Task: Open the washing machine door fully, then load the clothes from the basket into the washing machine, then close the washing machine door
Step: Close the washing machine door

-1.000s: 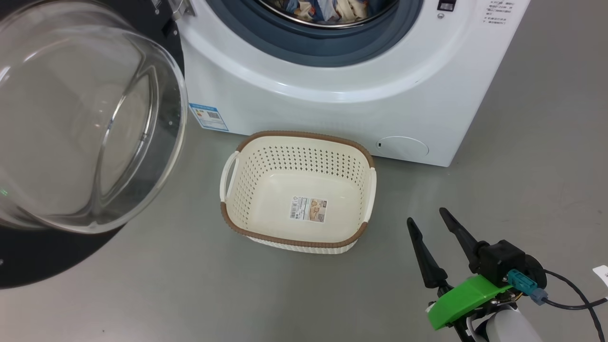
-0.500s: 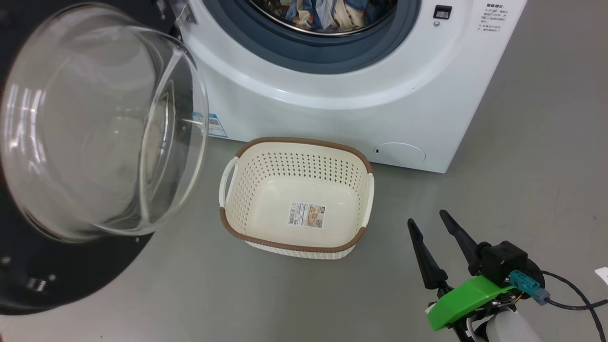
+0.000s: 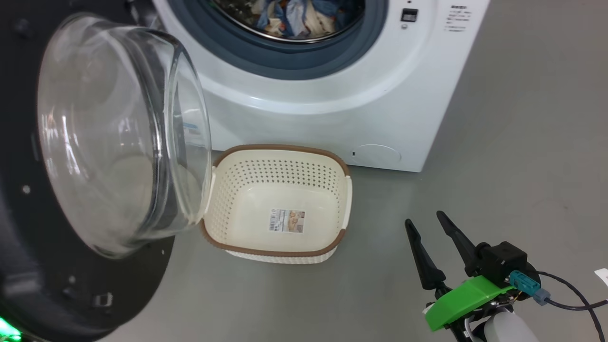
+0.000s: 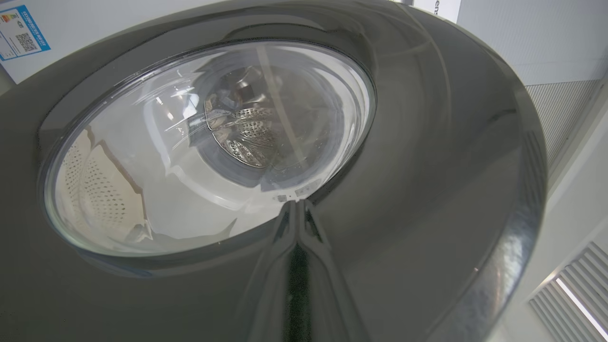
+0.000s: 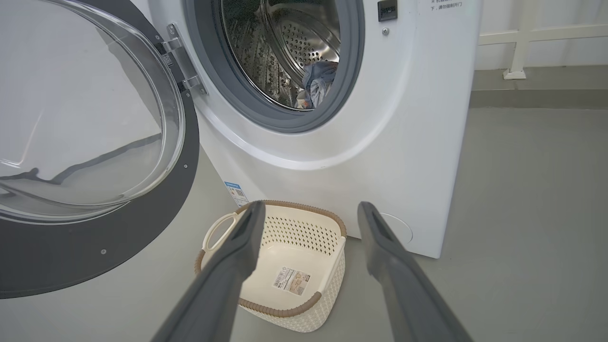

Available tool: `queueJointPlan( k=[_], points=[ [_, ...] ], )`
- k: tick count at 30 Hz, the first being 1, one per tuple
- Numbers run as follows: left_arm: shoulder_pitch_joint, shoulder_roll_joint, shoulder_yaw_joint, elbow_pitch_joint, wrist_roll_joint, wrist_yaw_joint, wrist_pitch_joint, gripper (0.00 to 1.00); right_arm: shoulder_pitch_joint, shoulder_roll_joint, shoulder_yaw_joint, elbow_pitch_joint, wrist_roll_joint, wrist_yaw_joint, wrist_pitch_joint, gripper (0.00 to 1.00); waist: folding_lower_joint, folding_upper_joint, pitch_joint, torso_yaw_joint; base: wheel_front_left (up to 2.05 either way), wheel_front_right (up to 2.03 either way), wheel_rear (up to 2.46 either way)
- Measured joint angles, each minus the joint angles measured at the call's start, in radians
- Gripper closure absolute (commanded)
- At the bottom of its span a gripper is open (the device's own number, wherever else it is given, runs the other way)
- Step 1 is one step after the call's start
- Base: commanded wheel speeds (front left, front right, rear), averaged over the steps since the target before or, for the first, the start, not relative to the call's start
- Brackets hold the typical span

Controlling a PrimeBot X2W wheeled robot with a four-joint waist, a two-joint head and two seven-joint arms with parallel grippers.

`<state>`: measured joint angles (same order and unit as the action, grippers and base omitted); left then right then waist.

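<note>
With the clothes (image 3: 294, 16) in the washing machine (image 3: 332, 109) and the basket (image 3: 280, 148) empty before it, we should push the half-open door (image 3: 118, 137) evenly with our closed left gripper (image 4: 297, 209) until it latches, and hold the wide-open right gripper (image 3: 423, 218) clear.

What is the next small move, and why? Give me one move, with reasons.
Probably push the washing machine door toward the washing machine with the left claw. The basket is empty, the clothes lie in the drum, and the door stands open. The shut left claw sits against the door's black outer face, so it seems well placed to swing it closed.
</note>
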<state>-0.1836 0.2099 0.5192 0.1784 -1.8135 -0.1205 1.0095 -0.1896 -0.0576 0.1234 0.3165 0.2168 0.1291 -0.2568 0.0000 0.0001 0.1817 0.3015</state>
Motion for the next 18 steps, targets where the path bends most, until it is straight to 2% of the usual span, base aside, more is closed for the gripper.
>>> queueJointPlan(
  k=[9,13,18],
  points=[
    [0.088,-0.093,-0.075,-0.187,-0.021,0.012,0.053,1.0,0.005,0.0,0.0,-0.019,0.024,0.0,0.0,0.0,0.0,0.0,-0.003,-0.095,0.0,0.0,0.0],
    [0.104,-0.139,-0.1,-0.237,-0.035,0.015,0.04,1.0,0.005,0.0,0.0,-0.026,0.032,0.0,0.0,0.0,0.0,0.0,-0.004,-0.141,0.0,0.0,0.0],
    [0.117,-0.156,-0.136,-0.265,-0.038,0.015,0.002,1.0,0.007,0.0,0.001,-0.032,0.042,0.0,0.0,0.0,0.0,0.0,-0.006,-0.201,0.0,0.0,0.0]
  ],
)
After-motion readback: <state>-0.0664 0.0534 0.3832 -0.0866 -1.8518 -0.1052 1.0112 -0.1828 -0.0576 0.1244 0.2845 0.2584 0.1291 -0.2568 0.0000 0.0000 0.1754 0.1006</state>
